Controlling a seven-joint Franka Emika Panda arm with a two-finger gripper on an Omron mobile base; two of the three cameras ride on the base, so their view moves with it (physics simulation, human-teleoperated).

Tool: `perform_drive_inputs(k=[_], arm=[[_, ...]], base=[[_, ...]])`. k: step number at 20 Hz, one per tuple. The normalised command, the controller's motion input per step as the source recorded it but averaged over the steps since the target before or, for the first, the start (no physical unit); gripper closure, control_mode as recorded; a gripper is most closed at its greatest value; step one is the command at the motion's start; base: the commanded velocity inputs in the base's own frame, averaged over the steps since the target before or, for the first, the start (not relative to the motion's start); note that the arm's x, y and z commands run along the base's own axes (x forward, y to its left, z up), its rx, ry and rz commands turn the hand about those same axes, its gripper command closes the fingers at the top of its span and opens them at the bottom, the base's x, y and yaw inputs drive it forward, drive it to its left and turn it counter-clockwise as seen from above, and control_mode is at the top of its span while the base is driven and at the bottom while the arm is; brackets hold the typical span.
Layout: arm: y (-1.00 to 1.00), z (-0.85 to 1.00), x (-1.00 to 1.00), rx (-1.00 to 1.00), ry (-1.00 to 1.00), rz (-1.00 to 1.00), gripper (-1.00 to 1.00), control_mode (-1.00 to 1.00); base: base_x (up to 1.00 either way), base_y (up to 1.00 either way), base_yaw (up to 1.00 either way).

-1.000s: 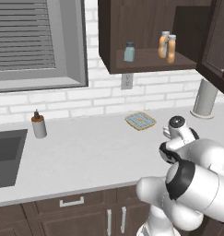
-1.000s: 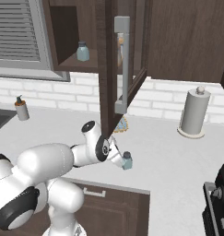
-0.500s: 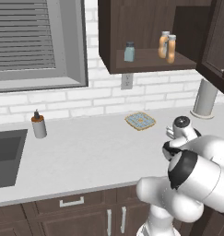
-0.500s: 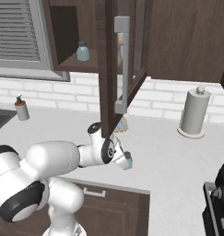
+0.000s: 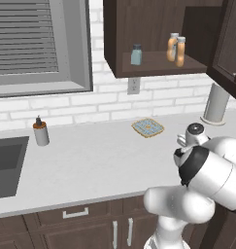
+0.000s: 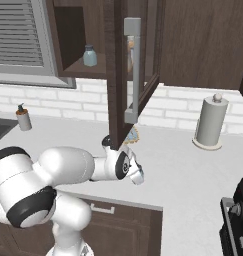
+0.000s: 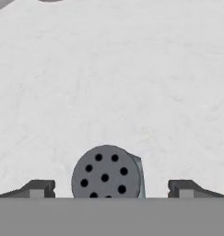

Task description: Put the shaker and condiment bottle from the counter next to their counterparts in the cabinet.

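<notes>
Hand view: tool [image 7: 111, 189] spread wide, straddling the shaker [image 7: 107, 172] with clear gaps, on open counter [image 7: 132, 73].

We count two shakers: one on the cabinet [image 5: 158, 29] shelf [image 5: 136, 54], and one on the counter [image 5: 90, 160] seen from above, between the tool's fingertips [image 7: 105, 175]. We count two orange bottles [image 5: 177, 49], standing together on the same shelf. There is one pump dispenser [image 5: 40, 132] beside the one sink [image 5: 5, 160]. One patterned mat [image 5: 147, 127] lies near the wall, below one wall outlet [image 5: 134, 85]. One paper towel roll [image 6: 211, 121] stands at the far end. We see one window [image 5: 37, 44] with blinds, and one open cabinet door [image 6: 135, 65] with one long handle [image 6: 132, 70].
</notes>
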Motion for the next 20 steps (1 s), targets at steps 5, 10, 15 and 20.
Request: perform_drive_inputs(k=[5, 10, 15, 20], arm=[[-0.05, -0.08, 0.02, 0.01, 0.02, 0.00, 1.00, -1.00], [-0.13, 0.56, 0.27, 0.05, 0.19, -0.08, 1.00, -1.00], [-0.02, 1.00, 0.21, 0.02, 0.40, -0.21, 1.00, -1.00], [0.00, 1.00, 0.05, 0.00, 0.37, -0.17, 1.00, -1.00]], base=[[0.00, 0.00, 0.00], [0.00, 0.00, 0.00], [0.00, 0.00, 0.00], [0.00, 0.00, 0.00]])
